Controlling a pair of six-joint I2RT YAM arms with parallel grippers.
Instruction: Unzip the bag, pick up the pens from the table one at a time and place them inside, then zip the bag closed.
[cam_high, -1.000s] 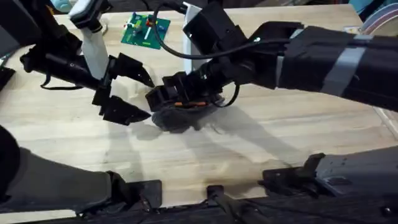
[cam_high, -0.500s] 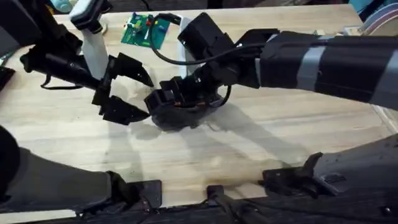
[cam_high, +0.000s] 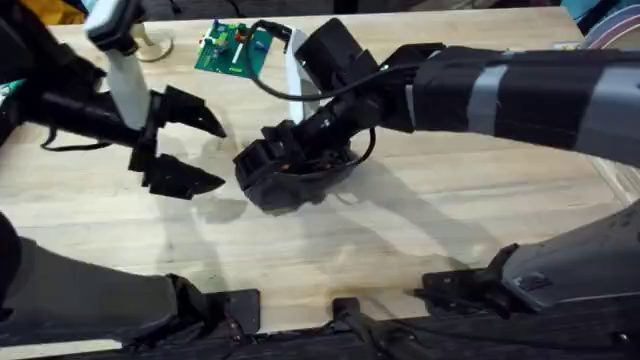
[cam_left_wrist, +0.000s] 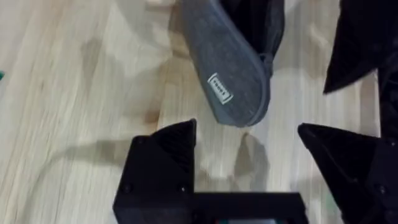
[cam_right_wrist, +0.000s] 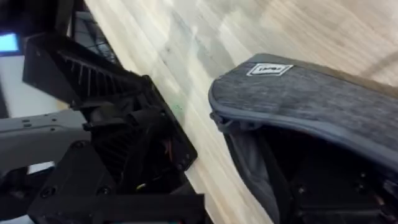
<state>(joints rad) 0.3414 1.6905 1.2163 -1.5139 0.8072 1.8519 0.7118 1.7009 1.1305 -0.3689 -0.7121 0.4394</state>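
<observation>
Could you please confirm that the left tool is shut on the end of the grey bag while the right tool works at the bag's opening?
Not quite: the left tool is open and apart from the grey bag, as the left wrist view shows. The right tool is indeed at the bag's opening.

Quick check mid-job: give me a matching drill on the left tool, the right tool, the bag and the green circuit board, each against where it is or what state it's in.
Things:
1. left tool
2. right tool
3. bag
4. green circuit board

Places or states:
A. lying near the table's far edge
B. down on the bag, at its opening
C. fingers spread, holding nothing, beside the bag without touching it
D. grey fabric, zipper undone, mouth gaping

Pairs: 1-C, 2-B, 3-D, 4-A
</observation>
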